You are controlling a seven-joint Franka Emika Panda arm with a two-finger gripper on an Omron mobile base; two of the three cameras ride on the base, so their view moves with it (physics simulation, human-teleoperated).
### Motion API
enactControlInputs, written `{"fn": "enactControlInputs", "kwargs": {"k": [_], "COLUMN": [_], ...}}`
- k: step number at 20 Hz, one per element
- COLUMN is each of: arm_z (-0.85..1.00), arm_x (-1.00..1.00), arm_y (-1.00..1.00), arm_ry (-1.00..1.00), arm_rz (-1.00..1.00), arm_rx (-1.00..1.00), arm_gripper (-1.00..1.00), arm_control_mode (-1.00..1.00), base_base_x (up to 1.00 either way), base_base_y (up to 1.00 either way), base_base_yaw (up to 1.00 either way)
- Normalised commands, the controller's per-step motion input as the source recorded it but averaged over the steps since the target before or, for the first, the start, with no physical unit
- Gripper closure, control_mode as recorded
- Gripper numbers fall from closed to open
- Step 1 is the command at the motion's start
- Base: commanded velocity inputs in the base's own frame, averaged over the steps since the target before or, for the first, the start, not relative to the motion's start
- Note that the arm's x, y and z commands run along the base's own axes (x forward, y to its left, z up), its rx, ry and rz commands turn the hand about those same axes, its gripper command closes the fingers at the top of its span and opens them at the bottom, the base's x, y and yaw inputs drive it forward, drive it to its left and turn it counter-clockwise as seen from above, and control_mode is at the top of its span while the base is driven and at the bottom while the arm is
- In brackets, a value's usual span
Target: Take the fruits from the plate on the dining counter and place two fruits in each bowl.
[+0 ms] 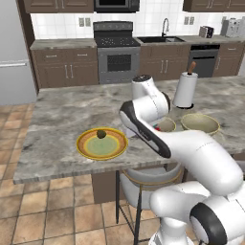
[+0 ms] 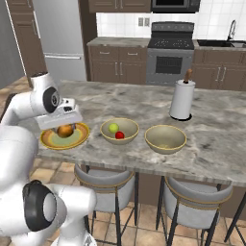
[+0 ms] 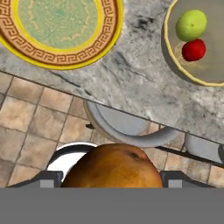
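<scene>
1. Dark wood cabinets [image 1: 62, 67], a black stove [image 1: 118, 50] and a sink [image 1: 160, 39] line the back wall of a tiled kitchen, with a steel fridge [image 2: 60, 38] at the far left.
2. Across the foreground runs the dining counter [image 1: 62, 115], its marbled stone top carrying all the tableware; two grey stools [image 2: 106, 185] stand tucked under its near edge.
3. White robot arm [image 1: 191, 158] reaches over the near edge and, in the left base view, stands in front of much of the nearer bowl.
4. Paper towel roll [image 2: 182, 99] stands upright behind the bowls.
5. Striped-rim plate [image 1: 86, 146] sits left of the bowls, a dark fruit [image 1: 101, 134] on its far side.
6. Two tan bowls sit side by side: the middle bowl [image 2: 106, 134] holds a yellow-green fruit [image 2: 113, 128] and a red fruit [image 2: 119, 135], touching; the right bowl [image 2: 166, 139] looks empty.
7. Gripper [image 3: 111, 179] pinches the orange fruit [image 3: 113, 168] between its fingers, apparently held up between the plate and the middle bowl.
</scene>
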Motion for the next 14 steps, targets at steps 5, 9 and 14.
{"fn": "enactControlInputs", "kwargs": {"k": [5, 9, 14], "arm_z": [0.10, 0.21, 0.03], "arm_x": [-0.25, 0.13, 0.62], "arm_y": [-0.75, -0.73, -0.98], "arm_ry": [0.00, 0.00, 0.00], "arm_rz": [-0.40, -0.29, -0.27], "arm_rx": [0.00, -0.02, -0.01], "arm_gripper": [1.00, 1.00, 1.00], "arm_control_mode": [-1.00, -1.00, -1.00], "base_base_x": [0.00, 0.00, 0.00], "base_base_y": [0.00, 0.00, 0.00], "base_base_yaw": [0.00, 0.00, 0.00]}}
